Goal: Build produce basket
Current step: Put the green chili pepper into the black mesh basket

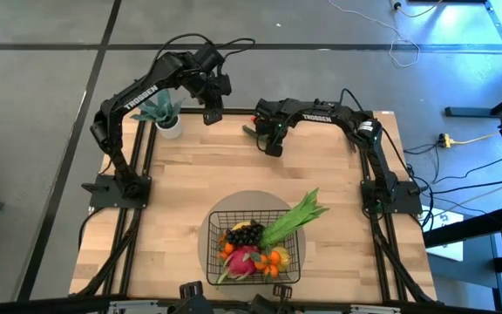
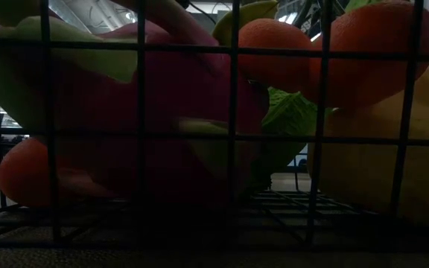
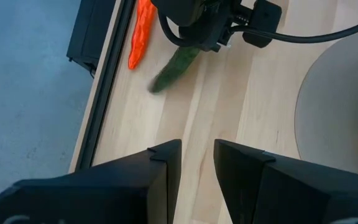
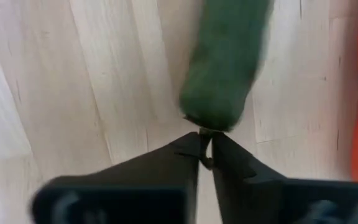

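Note:
The black wire basket (image 1: 211,249) stands near the table's front edge. It holds a pink dragon fruit (image 1: 242,260), dark grapes (image 1: 244,234), small oranges and long green leafy stalks (image 1: 296,218). A long green pepper (image 4: 225,62) lies on the wood by the far edge, and a red-orange pepper (image 3: 140,34) lies beside it. My right gripper (image 4: 205,146) is down over the green pepper's end and shut on it. My left gripper (image 3: 197,162) hangs open above the far left of the table, holding nothing. My right gripper pinches the thin stem (image 4: 205,132) at the green pepper's end between its two fingertips. The fingers come from above, pointing steeply down. The pepper's body stretches away from the fingertips and lies on the table.
A spiky plant in a white pot (image 1: 166,113) stands at the far left corner, close to my left arm. A round grey mat (image 1: 234,205) lies under the basket. The table's black edge rail (image 3: 98,81) runs just beyond the two peppers.

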Tool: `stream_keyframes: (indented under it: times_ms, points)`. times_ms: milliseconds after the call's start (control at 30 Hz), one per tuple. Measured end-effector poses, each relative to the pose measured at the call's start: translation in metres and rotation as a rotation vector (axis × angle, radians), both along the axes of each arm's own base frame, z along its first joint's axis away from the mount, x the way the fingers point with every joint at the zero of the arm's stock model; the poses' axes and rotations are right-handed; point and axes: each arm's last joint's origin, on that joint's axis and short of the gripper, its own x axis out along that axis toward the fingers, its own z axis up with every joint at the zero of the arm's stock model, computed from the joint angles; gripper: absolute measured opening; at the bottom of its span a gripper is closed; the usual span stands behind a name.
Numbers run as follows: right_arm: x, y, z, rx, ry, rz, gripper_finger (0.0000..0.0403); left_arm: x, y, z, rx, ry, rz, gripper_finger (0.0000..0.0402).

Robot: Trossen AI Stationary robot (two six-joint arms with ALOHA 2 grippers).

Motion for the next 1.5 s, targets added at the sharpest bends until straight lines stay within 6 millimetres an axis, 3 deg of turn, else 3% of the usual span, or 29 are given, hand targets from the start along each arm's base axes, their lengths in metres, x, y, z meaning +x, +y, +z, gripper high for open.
stream_keyframes:
  times_ms: [67,367,833,1167,1500]
  points:
    - [0.0,0.0,0.0,-0.001,0.001,0.007,0.001,0.0,0.0,0.0,0.0,0.0,0.0,0.0084]
    - [-0.007,0.005,0.003,0.034,0.061,0.045,0.0002,0.0,0.0,0.0,0.0,0.002,-0.003,0.0084]
    - [-0.02,0.034,0.073,0.0,0.0,0.09,0.0,0.0,0.0,0.0,-0.001,0.004,-0.004,0.0084]
    - [-0.031,0.09,0.128,-0.014,-0.059,0.157,0.0,0.003,-0.005,-0.001,-0.029,-0.004,-0.006,0.0084]
    - [-0.036,0.164,0.163,0.058,-0.162,0.16,0.0,-0.006,-0.058,0.031,-0.014,-0.083,-0.176,0.0084]
